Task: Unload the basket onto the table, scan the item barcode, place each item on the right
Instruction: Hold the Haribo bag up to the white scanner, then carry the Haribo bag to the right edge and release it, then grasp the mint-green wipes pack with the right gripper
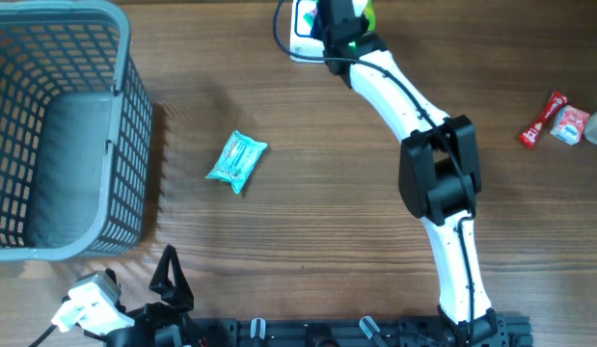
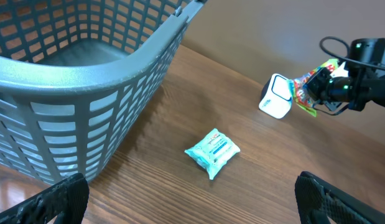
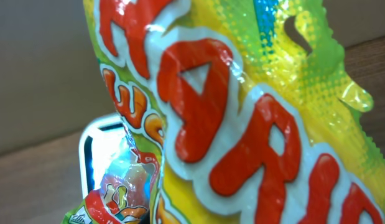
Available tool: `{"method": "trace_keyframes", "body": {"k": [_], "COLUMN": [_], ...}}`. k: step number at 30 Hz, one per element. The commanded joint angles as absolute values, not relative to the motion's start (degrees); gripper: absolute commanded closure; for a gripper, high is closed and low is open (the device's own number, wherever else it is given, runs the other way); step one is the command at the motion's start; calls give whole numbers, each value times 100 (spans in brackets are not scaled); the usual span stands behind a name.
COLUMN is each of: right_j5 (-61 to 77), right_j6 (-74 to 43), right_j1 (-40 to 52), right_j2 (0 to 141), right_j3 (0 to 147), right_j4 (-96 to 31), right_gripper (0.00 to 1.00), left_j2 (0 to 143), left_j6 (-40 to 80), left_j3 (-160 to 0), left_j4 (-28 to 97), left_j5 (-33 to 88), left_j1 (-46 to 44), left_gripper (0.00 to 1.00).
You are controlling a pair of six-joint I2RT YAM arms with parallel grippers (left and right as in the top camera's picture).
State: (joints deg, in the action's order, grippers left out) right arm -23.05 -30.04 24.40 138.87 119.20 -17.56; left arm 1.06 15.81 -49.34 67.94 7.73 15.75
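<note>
Overhead, the right tool (image 1: 341,27) is at the top centre of the frame, pressed together on a yellow-green candy bag (image 1: 366,13) held right over the white scanner (image 1: 300,29). A teal packet (image 1: 236,159) lies alone mid-frame on the wooden bench (image 1: 308,222), and a grey basket (image 1: 134,164) fills the upper left. At the right edge a red packet (image 1: 542,120) touches a pale one (image 1: 569,123). The left tool (image 1: 173,281) sits at the lower left, spread wide and holding nothing.

From the left wrist, its dark fingers (image 2: 55,202) show in the two bottom corners, far apart. The basket wall takes up the upper left and the teal packet lies at lower centre. At the right, the bag hangs from the right tool just beside the scanner's face; whether they touch I cannot tell.

From the right wrist, the glossy bag with red lettering covers most of the frame. The scanner's white rim and bright window peek out at lower left behind it.
</note>
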Motion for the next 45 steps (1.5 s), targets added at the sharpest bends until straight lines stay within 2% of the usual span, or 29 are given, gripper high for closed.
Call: {"method": "trace_keyframes", "body": {"k": [1, 4, 8, 10, 15, 17, 21, 23, 24, 25, 26, 27, 28, 31, 33, 35, 36, 37, 39, 41, 45], "right_j5": [-3072, -3350, -3347, -3234, -2707, -2674, -3297, -3315, -2950, -2342, -2018, -1723, -1601, -622, 858, 2668, 2847, 2233, 2056, 2053, 2049], "right_j6": [-2569, -2950, -4338, -4580, -4770, -4801, -5223, -4539, -3750, -2956, -2646, -2517, -2499, -2556, -2499, -1922, -1758, -1667, -1712, -2318, -3551], "right_j1": [2705, 2567, 1876, 1356, -99, -1017, -2161, -2582, -2777, -2904, -2930, -2886, -2834, -2526, -2193, -1520, -991, 58, 1140, 2193, 3640], "right_j2": [13850, 13415, 12910, 12910, 12899, 12899, 12899, 12899, 12899, 12899, 12899, 12892, 12877, 12595, 12223, 11933, 11924, 11979, 12068, 12302, 12982], "right_j3": [12567, 13506, 13614, 13434, 12610, 11747, 10683, 10508, 10490, 10503, 10530, 10895, 11238, 12672, 13045, 13045, 13045, 12919, 12634, 12304, 11747], "right_j4": [-2689, -5166, -8453, -9218, -9218, -9220, -8847, -8051, -7481, -6978, -6781, -6814, -7022, -7970, -8226, -8274, -8357, -8340, -8023, -7406, -6077], "right_gripper": [95, 95, 96, 96, 96, 96, 96, 96, 96, 84, 39, 13, 0, 0, 0, 0, 0, 0, 0, 0, 0], "left_j2": [71, 71, 71, 71, 71, 71, 71, 71, 71, 71, 71, 71, 71, 71, 71, 71, 71, 71, 71, 71, 71], "left_j6": [1614, 1616, 1614, 1616, 1616, 1614, 1616, 1614, 1614, 1614, 1614, 1616, 1614, 1614, 1614, 1614, 1614, 1614, 1614, 1616, 1614], "left_j3": [-4921, -4921, -4921, -4921, -4921, -4921, -4921, -4921, -4921, -4921, -4921, -4921, -4921, -4921, -4921, -4921, -4921, -4921, -4921, -4921, -4921], "left_j4": [6777, 6777, 6777, 6777, 6777, 6777, 6777, 6777, 6777, 6777, 6777, 6777, 6777, 6777, 6777, 6777, 6777, 6777, 6777, 6777, 6777], "left_j5": [744, 744, 744, 744, 744, 744, 744, 744, 744, 744, 744, 744, 744, 744, 744, 744, 744, 744, 744, 744, 744], "left_j1": [1559, 1559, 1559, 1559, 1559, 1559, 1559, 1559, 1559, 1559, 1559, 1559, 1559, 1559, 1559, 1559, 1559, 1559, 1559, 1559, 1559], "left_gripper": [0, 0, 0, 0, 0, 0, 0, 0, 0, 0, 0, 0, 0, 0, 0, 0, 0, 0, 0, 0, 0]}}
